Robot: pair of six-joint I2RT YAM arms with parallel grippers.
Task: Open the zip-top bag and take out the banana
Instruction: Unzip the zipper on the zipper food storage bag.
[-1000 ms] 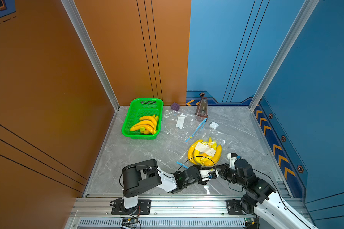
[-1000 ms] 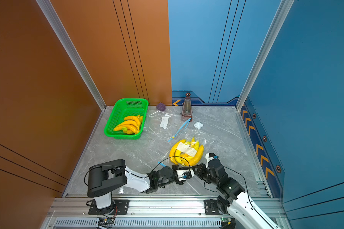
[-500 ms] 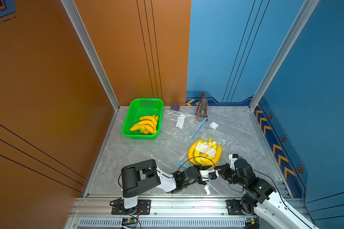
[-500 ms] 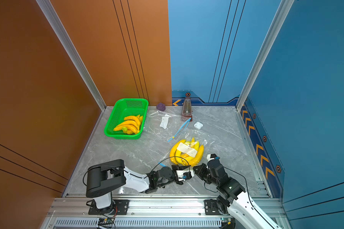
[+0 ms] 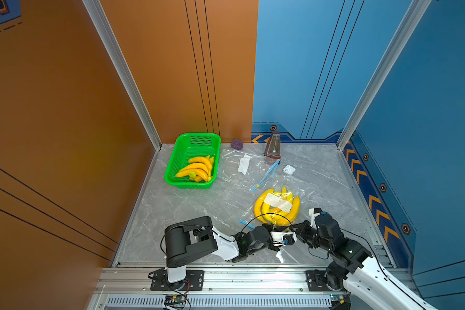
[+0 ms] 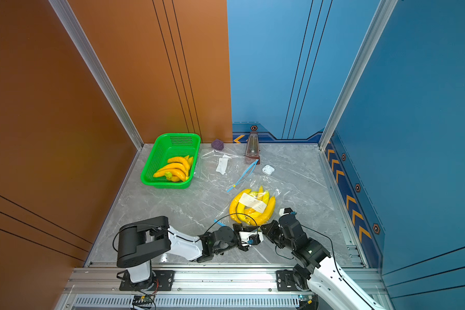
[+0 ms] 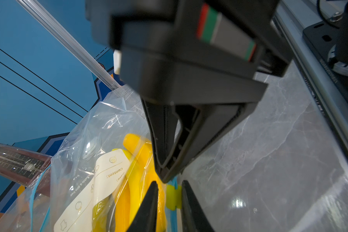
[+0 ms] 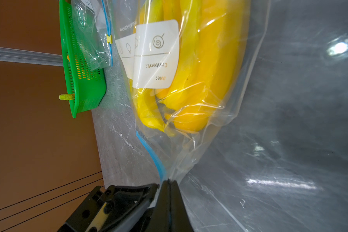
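At the near edge of the table (image 5: pixel 185 209), just ahead of the two wrists, the zip-top bag (image 5: pixel 301 197) lies flat with the banana bunch (image 5: pixel 263 208) enclosed in it. The bunch is seen through the clear film, under a white label. The closure end is turned toward the robot.

The right gripper (image 8: pixel 168 183) is pressed together on the bag's edge, at the end of the blue zip strip (image 8: pixel 151 154) — the film is gathered into a peak at the pinch. The left gripper (image 7: pixel 169 185) is set against it from the opposite side, tip to tip. Its jaws stand slightly apart with the yellow slider (image 7: pixel 173 197) between them. Whether they bear on the slider cannot be told from the wrist view.

The step in hand is judged to be the opening of the closure. The bag is anchored by the right gripper and the slider is addressed by the left. The strip appears as one closed band, so the bag is taken as not yet opened and the bunch as not yet reachable.

For the next move, a firm hold on the slider is required, followed by a pull along the strip, away from the anchored end. The anchor pinch should be kept tight — thin film is likely to slip or bunch if tension is lost. Only once the mouth is parted can the bunch be drawn out.
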